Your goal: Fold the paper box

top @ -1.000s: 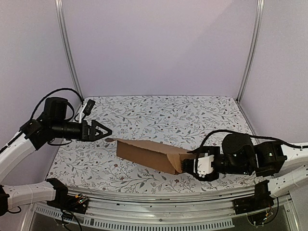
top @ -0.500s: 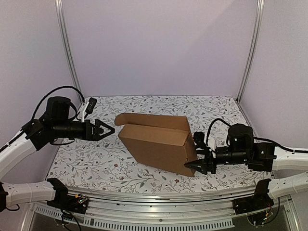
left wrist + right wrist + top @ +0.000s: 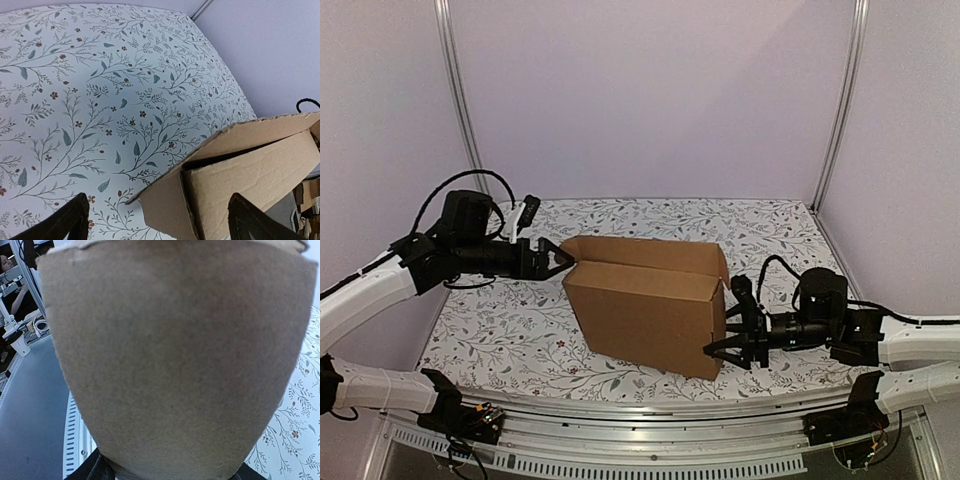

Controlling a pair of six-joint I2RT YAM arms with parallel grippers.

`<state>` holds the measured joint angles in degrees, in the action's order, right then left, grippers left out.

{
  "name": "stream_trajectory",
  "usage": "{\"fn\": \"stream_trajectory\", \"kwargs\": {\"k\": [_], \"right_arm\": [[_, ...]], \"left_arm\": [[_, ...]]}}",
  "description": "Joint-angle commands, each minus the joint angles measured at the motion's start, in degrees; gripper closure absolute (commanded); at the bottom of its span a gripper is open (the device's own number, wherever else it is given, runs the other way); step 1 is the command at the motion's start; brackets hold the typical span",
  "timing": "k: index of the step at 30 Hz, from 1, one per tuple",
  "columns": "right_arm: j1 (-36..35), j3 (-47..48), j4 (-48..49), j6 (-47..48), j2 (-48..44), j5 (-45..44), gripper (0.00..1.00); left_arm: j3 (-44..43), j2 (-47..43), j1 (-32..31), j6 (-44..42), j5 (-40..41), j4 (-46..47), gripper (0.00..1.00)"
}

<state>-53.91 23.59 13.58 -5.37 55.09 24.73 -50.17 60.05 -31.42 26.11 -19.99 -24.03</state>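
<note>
Box (image 3: 645, 305): over mid-tabletop (image 3: 500, 330), held up with a long side down, back flap loose | handling: likely light, stiff cardboard that creases if pinched hard; take it by end walls or flap edges | right pincer (image 3: 725, 340) clamped on right end; left pincer (image 3: 556, 258) spread wide around upper-left corner, no grip | room: open behind and left; near edge close.

A plain brown cardboard box (image 3: 645, 305) is held in the air over the middle of the desk (image 3: 510, 335), partly folded, with its top flap open at the back.
</note>
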Motion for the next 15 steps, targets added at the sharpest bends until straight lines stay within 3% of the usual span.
{"fn": "stream_trajectory", "kwargs": {"k": [1, 10, 15], "right_arm": [[0.7, -0.2, 5.7, -1.2, 1.8, 3.9, 0.65], [1.6, 0.0, 7.5, -1.3, 6.0, 8.1, 0.66], [1.8, -0.3, 7.8, -1.4, 5.8, 7.3, 0.64]], "left_arm": [[-1.8, 1.8, -1.2, -1.5, 0.5, 2.6, 0.07], [-2.0, 3.3, -2.4, -3.1, 2.0, 5.1, 0.18], [-1.9, 4.6, -3.3, -3.2, 1.7, 5.2, 0.41]]}}
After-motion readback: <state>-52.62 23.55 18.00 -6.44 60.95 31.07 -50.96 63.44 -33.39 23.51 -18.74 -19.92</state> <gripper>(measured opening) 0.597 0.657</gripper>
